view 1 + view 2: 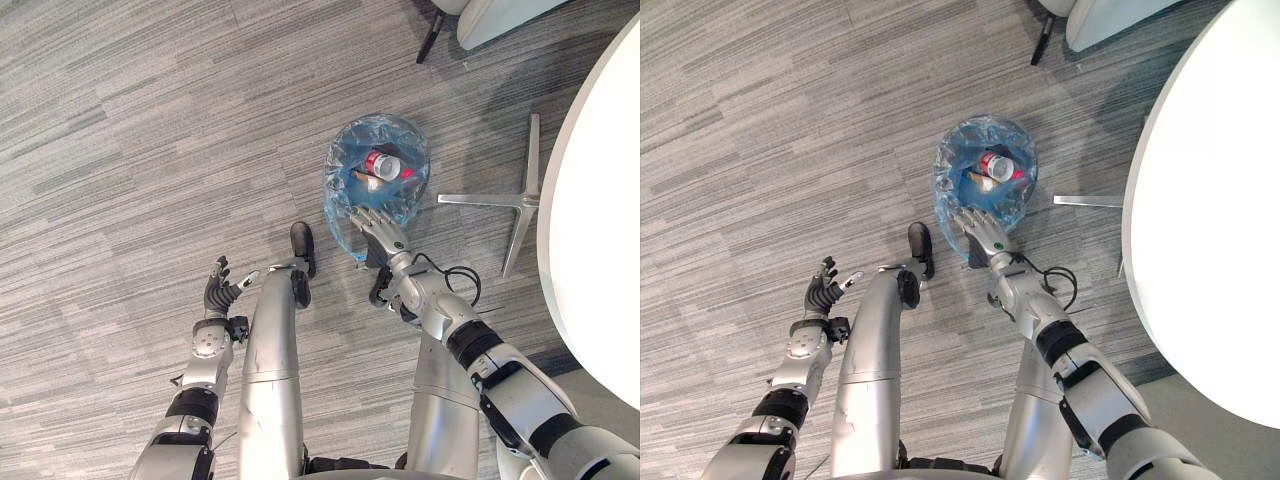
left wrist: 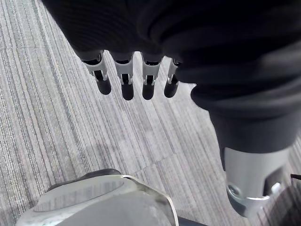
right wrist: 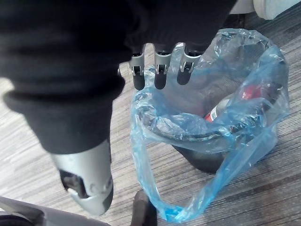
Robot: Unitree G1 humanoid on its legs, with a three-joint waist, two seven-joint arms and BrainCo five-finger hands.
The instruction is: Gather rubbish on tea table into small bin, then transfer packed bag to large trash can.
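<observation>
Right hand (image 1: 375, 228) is out over the near rim of the small bin (image 3: 207, 160), fingers (image 3: 160, 70) straight and slightly spread, holding nothing; whether the tips brush the plastic, I can't tell. The bin stands on the grey carpeted floor (image 1: 130, 130), just left of the white table (image 1: 600, 200), and is lined with a blue bag (image 1: 345, 190). The bag's crumpled edge spills over the rim, and a loose loop hangs down the near side. Inside lies rubbish, including a red-and-white container (image 1: 383, 165). A silver chair base (image 1: 510, 205) sits between bin and table. Left hand (image 1: 220, 290) hangs low at the near left, well apart from the bin, fingers (image 2: 127, 80) loosely open and empty.
</observation>
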